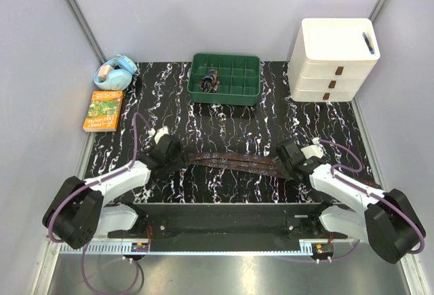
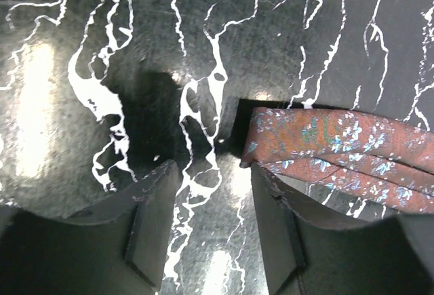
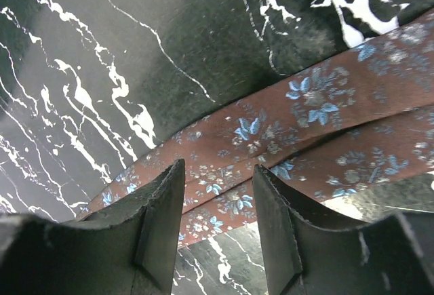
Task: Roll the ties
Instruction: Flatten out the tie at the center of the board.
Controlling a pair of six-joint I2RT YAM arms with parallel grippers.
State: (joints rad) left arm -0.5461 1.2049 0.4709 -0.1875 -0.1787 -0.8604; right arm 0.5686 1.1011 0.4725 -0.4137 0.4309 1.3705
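The left gripper [image 2: 213, 173] stands half open and holds nothing. The folded end of the long brown flower-patterned cloth tie [image 2: 325, 135] lies just beside one finger. The right gripper [image 3: 218, 173], jaws likewise parted and empty, hangs over the tie near its other end on the black, white-veined marble table [image 2: 68, 44].

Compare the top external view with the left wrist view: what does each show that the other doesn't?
Only top external: the green tray, white drawers, the book and the right gripper over the tie. Only left wrist: the tie's blue flower pattern up close and its layered end lying just beside the open jaws, not between them. Both: the tie, the marbled table, the left gripper.
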